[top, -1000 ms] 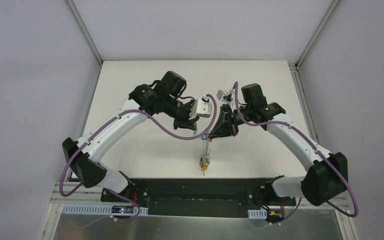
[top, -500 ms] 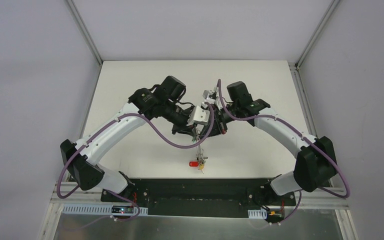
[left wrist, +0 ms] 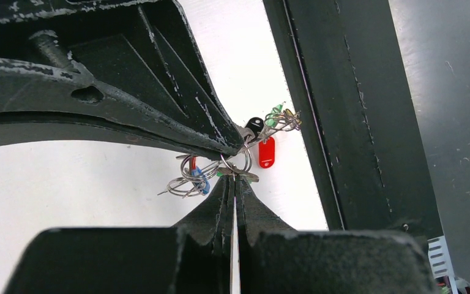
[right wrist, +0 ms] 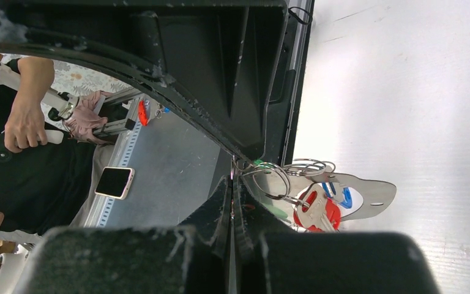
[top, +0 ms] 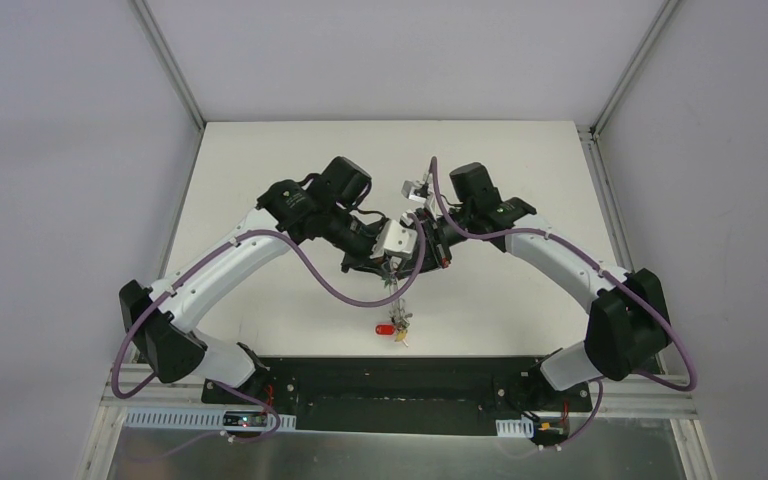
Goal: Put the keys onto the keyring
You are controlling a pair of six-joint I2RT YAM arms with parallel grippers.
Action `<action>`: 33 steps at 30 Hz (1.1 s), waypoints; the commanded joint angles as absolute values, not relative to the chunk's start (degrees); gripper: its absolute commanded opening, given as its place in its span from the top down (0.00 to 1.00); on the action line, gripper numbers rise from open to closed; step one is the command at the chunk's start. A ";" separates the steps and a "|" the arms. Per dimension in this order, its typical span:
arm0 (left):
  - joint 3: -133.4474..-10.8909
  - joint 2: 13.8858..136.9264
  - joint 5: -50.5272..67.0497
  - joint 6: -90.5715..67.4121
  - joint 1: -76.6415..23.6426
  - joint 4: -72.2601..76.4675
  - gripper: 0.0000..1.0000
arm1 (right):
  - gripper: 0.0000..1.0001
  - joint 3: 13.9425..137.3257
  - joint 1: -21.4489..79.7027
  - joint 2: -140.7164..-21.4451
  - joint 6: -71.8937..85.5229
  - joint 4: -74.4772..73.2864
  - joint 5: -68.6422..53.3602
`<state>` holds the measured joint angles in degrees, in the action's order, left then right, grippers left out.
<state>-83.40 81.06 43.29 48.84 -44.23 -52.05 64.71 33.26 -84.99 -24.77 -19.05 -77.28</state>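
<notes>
Left gripper (left wrist: 233,184): jaws closed tight, tips pinching thin metal at the top of the bunch. As far as I can tell this is the keyring (right wrist: 269,177) wire.
Right gripper (right wrist: 231,184): also closed tight, its tip close to the left one and nipping the same wire just beside it.
Keyring: held off the table (top: 260,180) between the two tips, over the middle towards the near edge. Its loops cross one another.
Keys (top: 397,327): hanging in a bunch under the tips. The red tag (left wrist: 267,152) and blue tag (left wrist: 201,181) are plain, the green and yellow ones partly hidden. I cannot tell whether every key is threaded.
Risk, slip: each hold is a thin wire on bare fingertips, so a twist or pull could let it slide out and drop the bunch.
Risk, clash: the tips are close together, so any closing move could jam finger against finger.
Risk, bend: pulling the arms apart could spring or kink the wire.
Risk, landing: a dropped bunch falls near the table's near edge, by the base plate (top: 390,375), which is awkward to reach.
Risk, sight: both wrist views are crowded by fingers, so a snag could go unseen.
</notes>
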 commanded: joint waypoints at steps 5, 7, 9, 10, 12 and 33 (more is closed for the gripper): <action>-82.98 77.72 48.22 52.96 -44.90 -54.76 1.00 | 1.00 66.82 33.41 -84.94 -21.15 -13.88 -78.98; -82.97 77.54 48.47 53.46 -44.88 -55.03 1.00 | 1.00 66.79 33.40 -85.09 -20.61 -13.49 -78.69; -82.97 77.48 48.62 53.90 -44.90 -55.32 1.00 | 1.00 66.88 33.41 -85.25 -20.35 -13.49 -78.26; -82.97 77.37 48.61 54.08 -44.89 -55.43 1.00 | 1.00 66.88 33.40 -85.32 -20.20 -13.46 -78.08; -83.02 77.35 48.69 54.46 -44.89 -55.67 1.00 | 1.00 66.76 33.42 -85.42 -19.52 -12.86 -77.81; -80.77 77.25 40.19 43.59 -44.89 -47.72 1.00 | 1.00 63.58 33.09 -83.72 -9.17 -1.90 -70.27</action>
